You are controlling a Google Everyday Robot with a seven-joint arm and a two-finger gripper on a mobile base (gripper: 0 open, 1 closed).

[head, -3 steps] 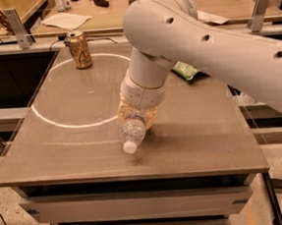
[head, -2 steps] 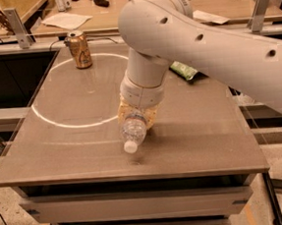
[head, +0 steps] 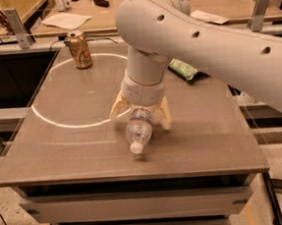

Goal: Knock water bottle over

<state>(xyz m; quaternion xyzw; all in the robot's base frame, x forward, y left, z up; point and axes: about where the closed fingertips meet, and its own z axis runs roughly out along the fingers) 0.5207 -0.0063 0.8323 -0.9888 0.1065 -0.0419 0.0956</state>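
The water bottle (head: 138, 129), clear ribbed plastic with a white cap and a red-white-dark label band, lies on its side on the grey table (head: 75, 154), cap pointing toward the front edge. My gripper (head: 141, 113) hangs over the bottle's base end, open, with one tan finger (head: 118, 107) to the bottle's left and the other finger (head: 164, 115) to its right. The fingers stand apart from the bottle's sides. My white arm covers the table's back right.
A gold-brown drink can (head: 80, 49) stands upright at the back left. A green packet (head: 183, 68) lies at the back right, partly behind my arm. A pale ring of light (head: 58, 122) marks the tabletop. Desks with papers stand behind.
My gripper's fingers have spread apart and lifted slightly; the bottle lies on its side much as before. The arm has shifted a little.
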